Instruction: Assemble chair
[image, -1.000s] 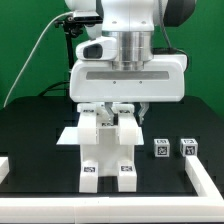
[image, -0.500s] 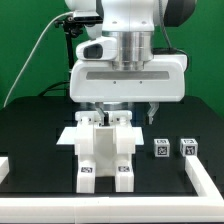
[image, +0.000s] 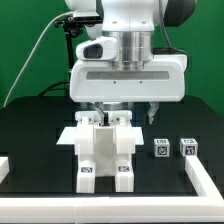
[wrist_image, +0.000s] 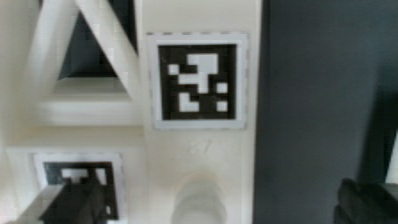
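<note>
The partly built white chair (image: 106, 150) stands on the black table at the centre, with tags on its two front feet and a flat panel sticking out to the exterior view's left. My gripper (image: 122, 116) hangs right over its top, fingers spread to either side of the upper post on the exterior view's right. In the wrist view a white chair part (wrist_image: 199, 165) with a large tag and an X-braced piece fills the picture. My gripper (wrist_image: 224, 205) is open there: one finger lies beside the white part, the other stands well off it across a dark gap.
Two small white tagged parts (image: 159, 150) (image: 187, 148) sit on the table at the exterior view's right. The thin white border frame (image: 205, 178) runs along the front and right edges, with a piece at the left edge (image: 4, 165).
Over the last second the fingers have spread apart and the chair sits slightly further back and to the left. Nothing has moved in the last half second.
</note>
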